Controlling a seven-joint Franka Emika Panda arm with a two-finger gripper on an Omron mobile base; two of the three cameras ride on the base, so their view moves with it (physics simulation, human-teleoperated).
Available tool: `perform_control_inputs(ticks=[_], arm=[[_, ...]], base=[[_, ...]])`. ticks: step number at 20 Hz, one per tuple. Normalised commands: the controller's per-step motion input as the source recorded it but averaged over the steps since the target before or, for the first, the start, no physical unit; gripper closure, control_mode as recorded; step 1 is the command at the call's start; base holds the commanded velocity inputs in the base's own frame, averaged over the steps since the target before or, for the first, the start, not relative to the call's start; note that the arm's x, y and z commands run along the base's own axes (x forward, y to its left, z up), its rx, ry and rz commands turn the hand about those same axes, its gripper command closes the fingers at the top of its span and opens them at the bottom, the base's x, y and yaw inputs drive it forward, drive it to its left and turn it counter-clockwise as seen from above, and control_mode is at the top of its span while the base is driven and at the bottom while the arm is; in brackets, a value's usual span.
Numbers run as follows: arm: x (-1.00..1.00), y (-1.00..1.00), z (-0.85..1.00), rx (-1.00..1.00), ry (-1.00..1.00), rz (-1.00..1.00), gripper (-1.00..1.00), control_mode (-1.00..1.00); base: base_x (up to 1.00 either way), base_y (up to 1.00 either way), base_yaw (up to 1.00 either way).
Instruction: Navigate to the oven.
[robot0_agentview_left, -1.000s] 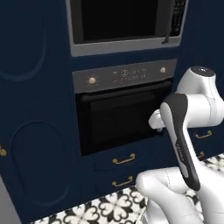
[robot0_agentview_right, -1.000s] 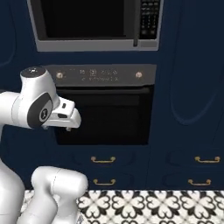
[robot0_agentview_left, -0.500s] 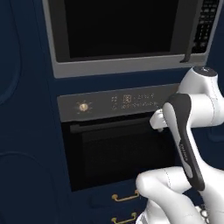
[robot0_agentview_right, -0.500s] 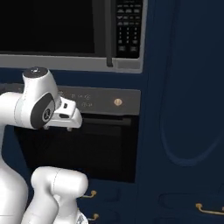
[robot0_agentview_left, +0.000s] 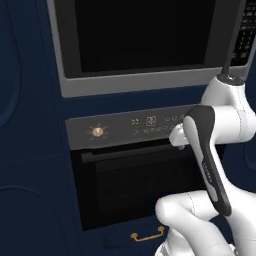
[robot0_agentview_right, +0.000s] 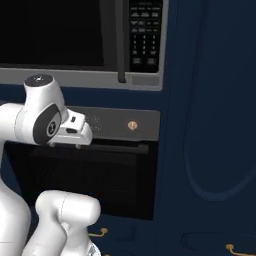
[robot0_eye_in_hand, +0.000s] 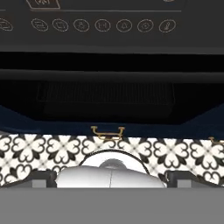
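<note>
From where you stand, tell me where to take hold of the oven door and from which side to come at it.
Grip the dark handle bar that runs level across the top of the oven door, just under the control strip. Come straight in from the front, fingers above and below the bar, near its middle. It stands a little proud of the glass, which probably leaves room behind it.

White arm folded upright close to the base: lower link bulges at bottom, dark-banded forearm rises steeply, wrist joint caps the top. Wrist bends forward and the hand points down, about wrist height. Hand's fingers show as small nubs in both base views; in hand view the tips are barely visible, spread unclear.
</note>
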Motion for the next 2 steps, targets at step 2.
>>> perform_control_inputs(ticks=[2], arm=[[0.0,0.0,0.0,0.0,0.0,0.0,-1.0,1.0]], base=[[0.0,0.0,0.0]])
